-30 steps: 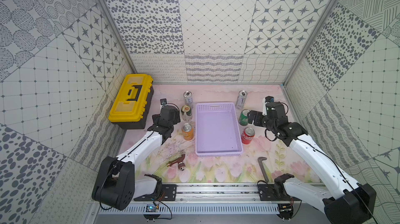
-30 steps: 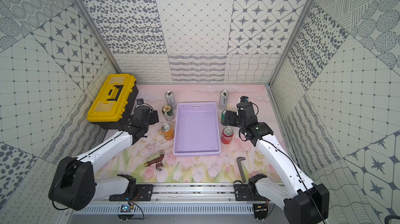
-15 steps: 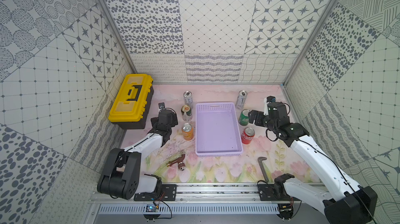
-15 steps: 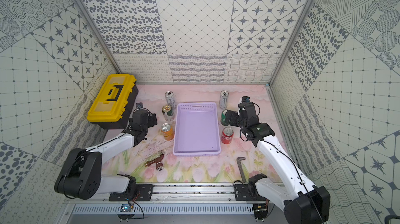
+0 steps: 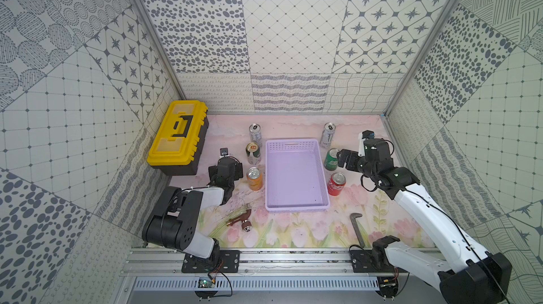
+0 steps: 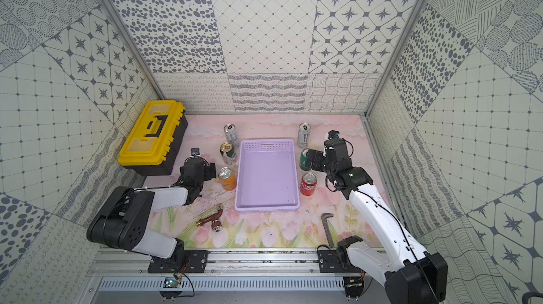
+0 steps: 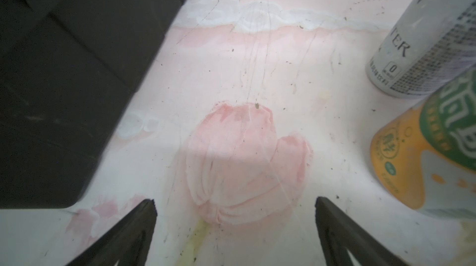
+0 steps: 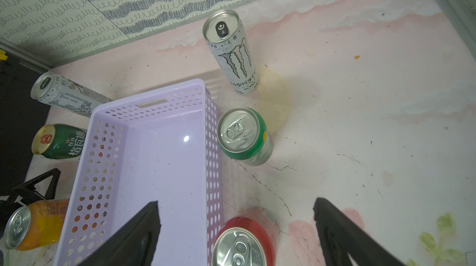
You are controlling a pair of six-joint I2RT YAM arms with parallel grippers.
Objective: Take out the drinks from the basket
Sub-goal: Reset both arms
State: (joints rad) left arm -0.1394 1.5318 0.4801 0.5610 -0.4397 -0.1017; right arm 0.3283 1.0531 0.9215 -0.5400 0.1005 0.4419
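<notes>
Start on the left. The yellow toolbox [image 5: 177,133] sits out past your left gripper [image 5: 238,169], on the side away from the basket. That gripper is wide open and holds nothing.

Just beside it, on its basket side, stands the orange can [image 5: 254,178]. Further ahead of it stand the dark green-and-white can [image 5: 253,153] and then the tall slim white can [image 5: 255,134]. All three are on the surface, outside the lavender basket [image 5: 291,145].

The basket is empty.

On its far side stand the white Monster can [image 5: 328,135], the green can [image 5: 331,159] and the red can [image 5: 336,184]. They are out on the surface too. The green can is well below and beyond the tips of your right gripper [image 5: 344,160], and the red can is near it, back toward the arm's base. This gripper is wide open too, with nothing in it.

So the job looks done: six cans out, none left inside. I think all that is left is to bring your arms home.

A second ago, your left gripper was up beside the dark green-and-white can. Now the arm has folded back and the gripper is by the orange can. Your right gripper has hardly moved. The cans and basket are where they were.
</notes>
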